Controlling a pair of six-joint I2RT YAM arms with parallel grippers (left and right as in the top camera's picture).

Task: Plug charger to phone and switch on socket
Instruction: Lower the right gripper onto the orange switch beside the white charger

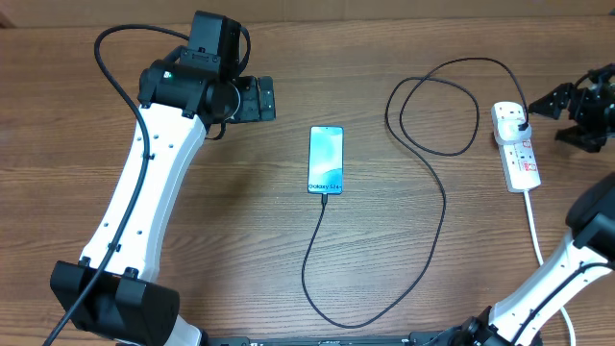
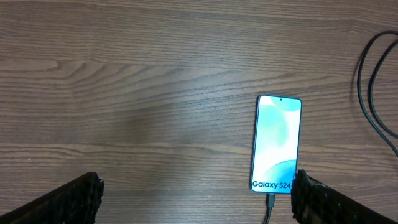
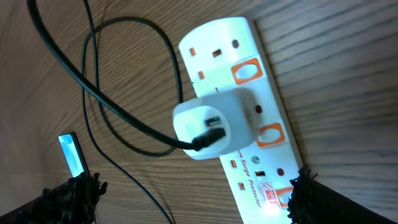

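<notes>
The phone [image 1: 326,160] lies flat mid-table, its light-blue screen lit; it also shows in the left wrist view [image 2: 277,143]. The charger cable [image 1: 437,231] has its tip in the phone's bottom edge [image 2: 271,202]. It loops across the table to a white adapter [image 3: 208,124] plugged into the socket strip [image 1: 517,149], which also shows in the right wrist view [image 3: 249,50]. My left gripper [image 1: 266,99] is open and empty, left of the phone [image 2: 199,205]. My right gripper [image 1: 567,117] is open and empty, hovering just right of the strip [image 3: 196,205].
The strip's white cord [image 1: 538,240] runs toward the front right by my right arm's base. Orange-framed switches [image 3: 247,70] sit along the strip, with a red printed label near its end [image 3: 273,202]. The table is bare wood.
</notes>
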